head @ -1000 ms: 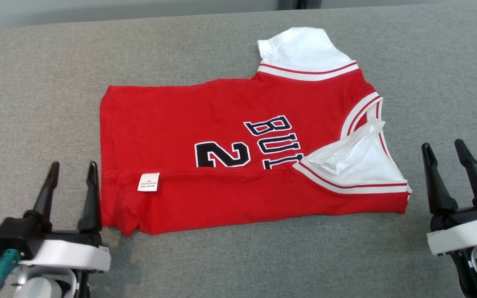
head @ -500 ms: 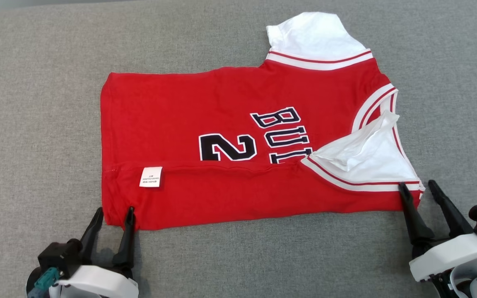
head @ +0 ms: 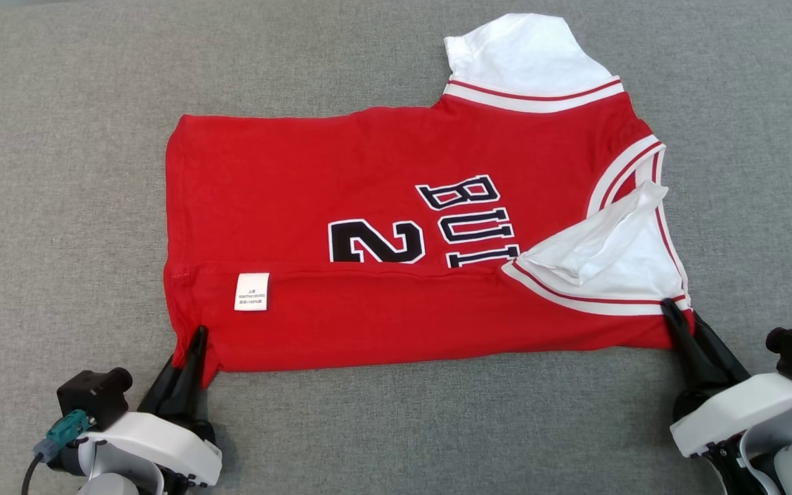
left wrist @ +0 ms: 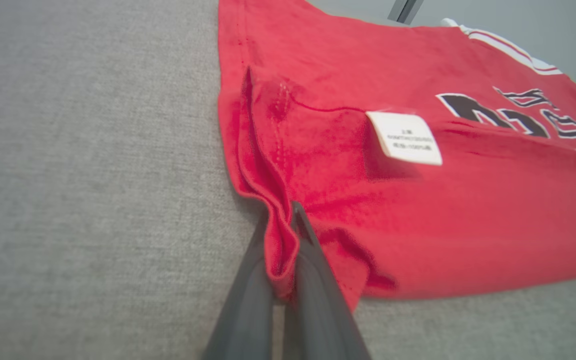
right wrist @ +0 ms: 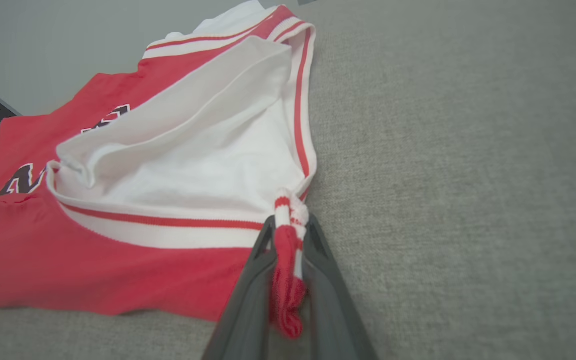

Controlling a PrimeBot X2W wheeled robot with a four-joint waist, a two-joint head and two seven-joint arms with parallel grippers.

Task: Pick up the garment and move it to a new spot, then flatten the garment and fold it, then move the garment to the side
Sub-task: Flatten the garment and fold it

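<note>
Supporting surface: a grey woven surface (head: 59, 172) is seen under everything, reaching every edge of the head view.
Garment: a red jersey-style garment (head: 286, 172) is laid flat about the middle of the surface, hem to the robot's left and neck to its right. Its near long edge is folded over onto the front, so that a red strip lies along the side closest to the robot.
Far sleeve: the far sleeve (head: 520, 55), white with a red-and-white band, is spread out beyond the garment's far edge, on the right.
Near sleeve: the near sleeve (head: 609, 268), also white, is turned in over the chest and creased, with a striped band along its lower edge.
Lettering: black lettering (head: 468, 206) outlined in white and a numeral 2 (head: 377, 242) are printed sideways. Their lower parts are covered by the folded strip.
Left gripper: the left gripper (head: 196, 337) is closed on the garment's near hem corner. In the left wrist view (left wrist: 280, 220) a bunched ridge of red cloth is pinched between the two dark fingers.
Right gripper: the right gripper (head: 678, 313) is clamped on the near shoulder corner. In the right wrist view (right wrist: 290, 222) a roll of red cloth and striped band is gripped between the fingers.
Care label: a small white care label (head: 251, 291) is sewn on the folded strip, near the left corner. Its print is small and only partly legible.
</note>
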